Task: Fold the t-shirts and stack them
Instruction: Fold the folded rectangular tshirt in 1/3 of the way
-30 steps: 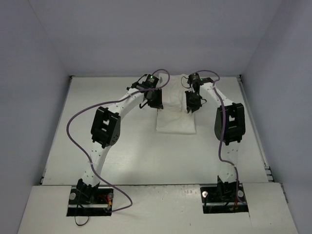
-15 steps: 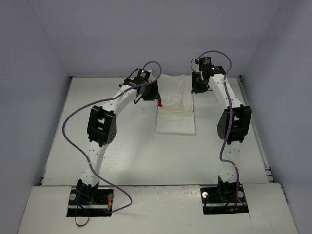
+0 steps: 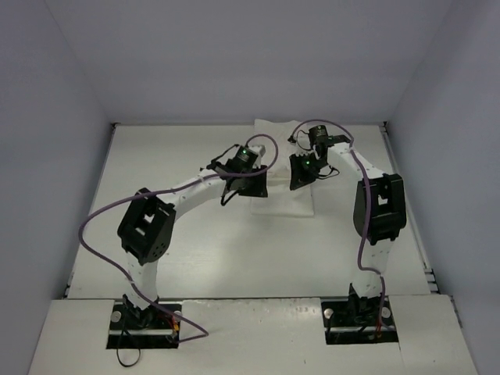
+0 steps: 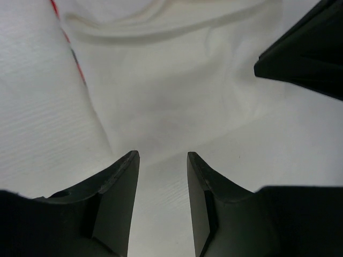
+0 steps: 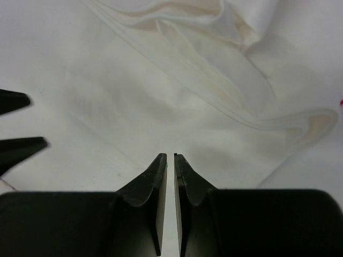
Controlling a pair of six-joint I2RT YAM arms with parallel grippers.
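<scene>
Seen from above, a white cloth t-shirt [image 3: 283,200] lies at the far centre of the white table [image 3: 172,156], partly under both arms. Both wrist views show a thin red print edge [image 4: 64,32]. There, the left gripper [image 4: 161,158] stands parted and empty. The right gripper [image 5: 170,157] has its fingers nearly touching, with nothing seen between them.

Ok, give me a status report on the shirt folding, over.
Left hand open, empty, over the white t-shirt. Right hand shut, nothing visibly gripped. The t-shirt lies folded in a rectangle, with some creases. Nothing in the way, but the hands are close together.

left hand [image 4: 162,156] parted, empty, right hand [image 5: 170,156] pinched almost closed, both pointing down
</scene>
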